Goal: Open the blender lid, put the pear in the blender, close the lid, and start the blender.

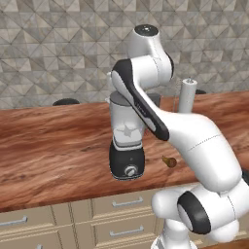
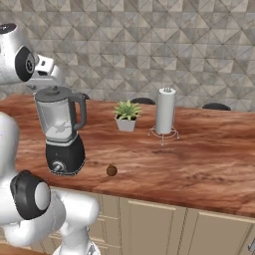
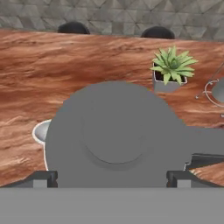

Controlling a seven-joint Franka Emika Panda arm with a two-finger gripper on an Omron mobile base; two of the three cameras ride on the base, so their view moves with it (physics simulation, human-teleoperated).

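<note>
The first step, taking off the blender lid [image 3: 114, 138], is judged to be in hand. In the hand view the lid is seen filling the centre of the frame, with the gripper [image 3: 111, 178] spread wide at the bottom edge and nothing held. The blender [image 2: 61, 130] stands at the left of the right base view, lid on. The pear [image 2: 111, 171] lies on the counter [image 2: 199, 154] just right of its base. A descent and a closing on the lid are called for next.
</note>
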